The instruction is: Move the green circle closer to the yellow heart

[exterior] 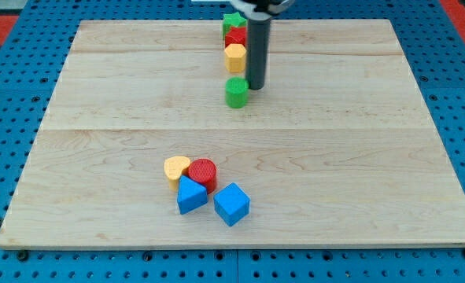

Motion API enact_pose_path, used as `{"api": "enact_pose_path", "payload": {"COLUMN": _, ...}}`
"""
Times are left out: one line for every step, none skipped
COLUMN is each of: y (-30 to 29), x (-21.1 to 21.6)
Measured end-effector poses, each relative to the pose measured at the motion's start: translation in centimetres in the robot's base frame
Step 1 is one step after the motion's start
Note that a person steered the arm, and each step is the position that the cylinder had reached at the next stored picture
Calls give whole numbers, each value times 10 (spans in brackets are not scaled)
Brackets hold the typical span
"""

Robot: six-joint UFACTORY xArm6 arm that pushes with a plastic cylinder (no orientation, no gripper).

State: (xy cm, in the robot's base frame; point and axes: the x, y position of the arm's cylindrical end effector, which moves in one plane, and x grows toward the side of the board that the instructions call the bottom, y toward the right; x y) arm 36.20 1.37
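1. There is no gripper on this arm, so nothing opens or closes; my tip (255, 87) stands just beside the green circle (236, 92), on the view's right and slightly above.
2. The green circle looks like a small, light, stiff block that probably slides easily on the smooth bench (358, 173). You cannot grasp it; push its far side, near the centre, or it may roll off the rod.
3. The yellow heart (176, 168) lies well apart, toward the view's bottom left, touching the red circle (203, 172).
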Motion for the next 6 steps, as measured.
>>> {"api": "enact_pose_path", "payload": {"y": -7, "x": 4}}
{"api": "enact_pose_path", "payload": {"y": -3, "x": 2}}
{"api": "enact_pose_path", "payload": {"y": 1, "x": 1}}
{"api": "enact_pose_path", "payload": {"y": 2, "x": -20}}
{"api": "enact_pose_path", "payload": {"y": -15, "x": -9}}
{"api": "enact_pose_path", "payload": {"y": -61, "x": 57}}
